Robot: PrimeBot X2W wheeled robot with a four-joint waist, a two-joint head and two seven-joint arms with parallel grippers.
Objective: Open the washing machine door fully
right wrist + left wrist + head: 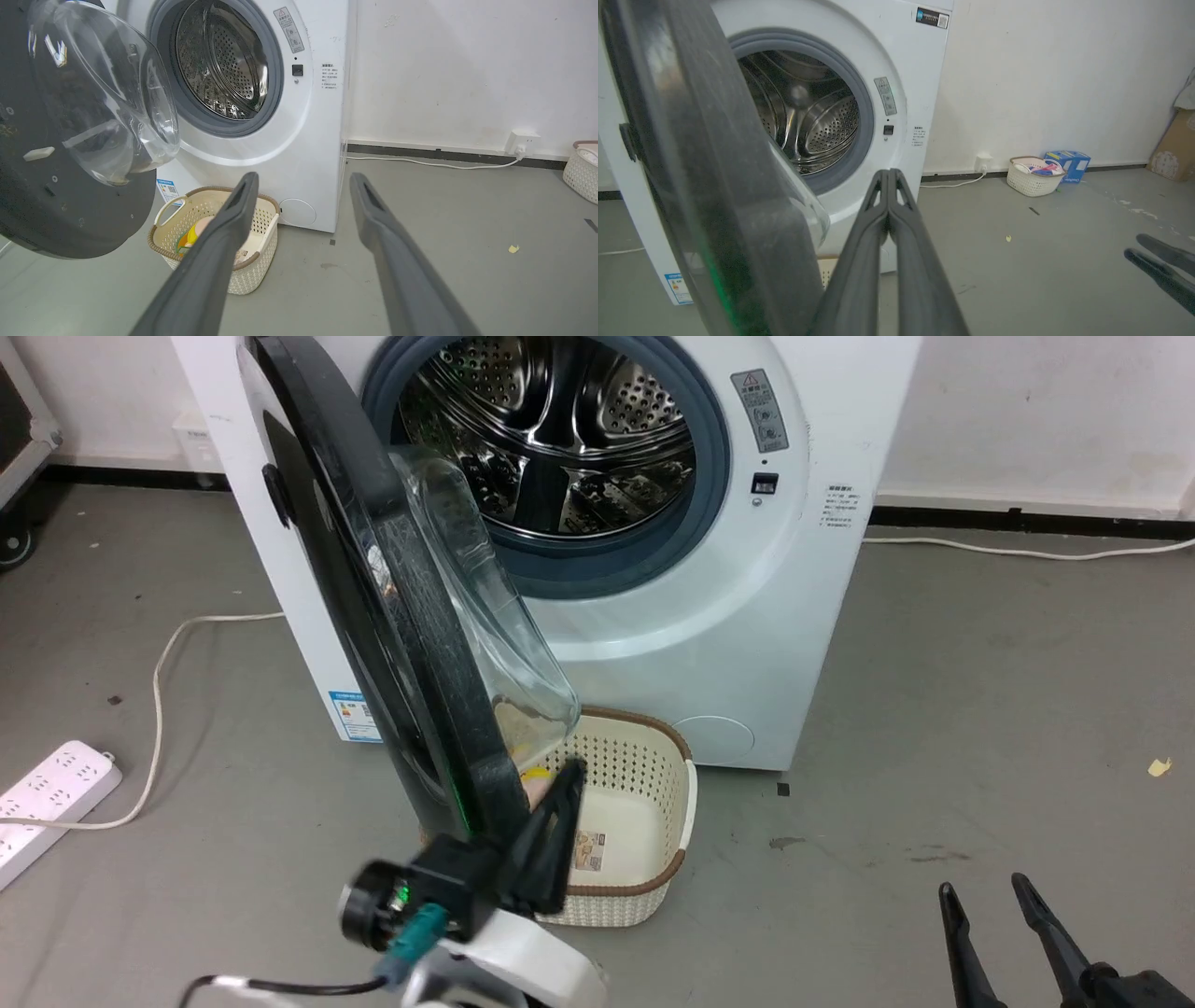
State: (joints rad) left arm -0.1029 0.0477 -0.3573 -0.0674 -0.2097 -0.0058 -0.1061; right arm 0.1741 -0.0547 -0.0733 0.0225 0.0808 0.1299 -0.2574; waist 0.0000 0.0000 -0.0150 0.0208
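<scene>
1. The left gripper [568, 775] was seen nearest, its two dark fingers clenched together with nothing between them. It was placed just beside the lower rim of the washing machine door [373, 569], on the side of the glass bowl. Contact with the rim could not be told.
2. The door was found swung out from the washing machine [747, 644], roughly square to its front and hinged at the machine's left side. The steel drum [560, 429] was exposed. The task was judged partly done.
3. The closed fingers were best used as a pusher. Pressure was to be applied on the black rim, not on the glass, and directed outward to the left along the hinge's arc.
4. The cream basket [686, 784] under the door's lower edge was to be cleared by the arm.
5. The right gripper [983, 887] was held released, its fingers spread, well apart from the door at the lower right.
6. The grey floor [980, 709] was marked with small stains. A white power strip [47, 793] and its cable [159, 681] were laid near the floor's left edge.
7. A white wall [444, 70] was seen behind, and a second basket [1031, 177] and a blue box [1066, 163] were set at its foot.
</scene>
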